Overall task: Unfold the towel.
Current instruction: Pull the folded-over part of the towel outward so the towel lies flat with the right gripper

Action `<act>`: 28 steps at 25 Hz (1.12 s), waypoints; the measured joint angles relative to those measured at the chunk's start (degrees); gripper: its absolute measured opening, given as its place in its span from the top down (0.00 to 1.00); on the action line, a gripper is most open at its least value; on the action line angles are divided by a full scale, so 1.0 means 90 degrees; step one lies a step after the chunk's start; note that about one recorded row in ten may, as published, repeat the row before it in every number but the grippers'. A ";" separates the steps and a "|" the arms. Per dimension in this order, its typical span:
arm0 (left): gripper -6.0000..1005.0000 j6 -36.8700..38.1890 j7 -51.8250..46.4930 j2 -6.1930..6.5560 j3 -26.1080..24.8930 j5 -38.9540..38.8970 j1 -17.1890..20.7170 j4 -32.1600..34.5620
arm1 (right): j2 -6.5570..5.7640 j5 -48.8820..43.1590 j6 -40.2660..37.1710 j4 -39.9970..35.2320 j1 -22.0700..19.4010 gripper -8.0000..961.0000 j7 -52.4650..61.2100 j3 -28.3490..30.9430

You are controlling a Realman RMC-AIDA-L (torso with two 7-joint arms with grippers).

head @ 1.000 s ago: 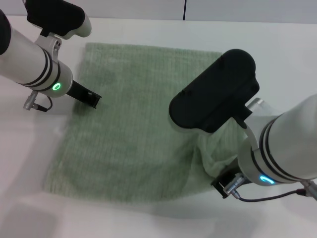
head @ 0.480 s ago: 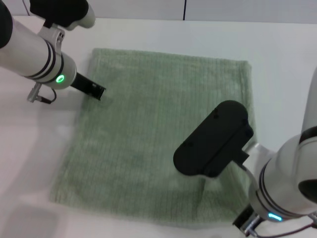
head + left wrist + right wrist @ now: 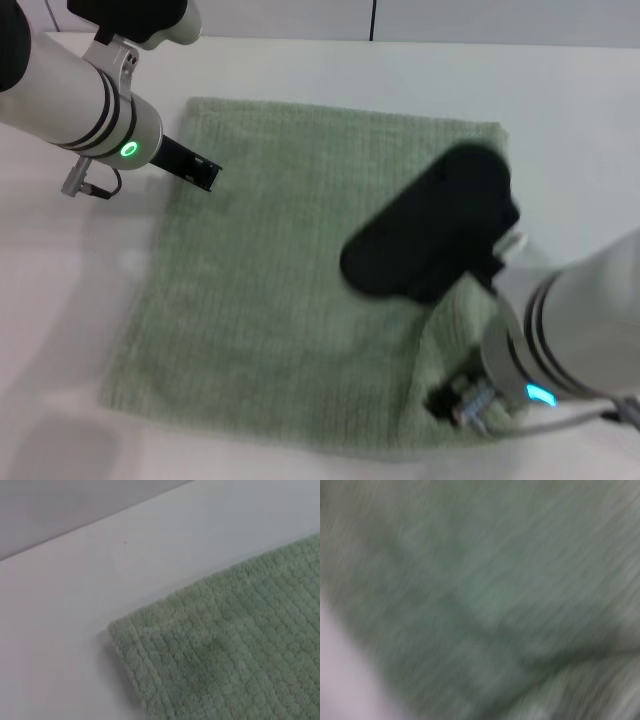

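Half a second before, the right arm sat nearer the front edge; it had since dipped across the towel (image 3: 290,270), bunching the near right corner into a raised fold. Its right gripper (image 3: 460,398) showed below its own wrist, grip unreadable. Over the far left corner, the left gripper (image 3: 205,174) hovered; it was nearly closed. Otherwise the towel lay flat on the white table (image 3: 60,300).

I see 1 corner of the towel (image 3: 225,650) lying flat on the white tabletop (image 3: 75,605), ribbed pile facing up.
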 joint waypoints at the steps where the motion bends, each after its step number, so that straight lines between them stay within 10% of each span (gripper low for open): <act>1: 0.91 0.0027 0.0000 0.0000 0.0005 -0.0003 -0.0003 -0.0002 | -0.0002 -0.0118 -0.0184 -0.0081 -0.0011 0.56 -0.0042 0.0032; 10: 0.90 0.0074 -0.0013 0.0000 0.0110 -0.0011 -0.0009 -0.0012 | 0.0022 -0.0026 -0.0978 -0.1330 0.0291 0.42 -0.0272 0.0046; 21: 0.90 -0.0056 -0.0015 0.0010 0.0108 0.0036 -0.0050 -0.0015 | -0.0010 -0.0201 0.0352 -0.0054 0.0150 0.42 0.0102 0.0312; 28: 0.90 -0.0040 -0.0011 0.0009 0.0227 0.0036 -0.0071 -0.0015 | 0.0001 -0.0473 -0.1091 -0.0700 0.0018 0.42 -0.0280 0.0261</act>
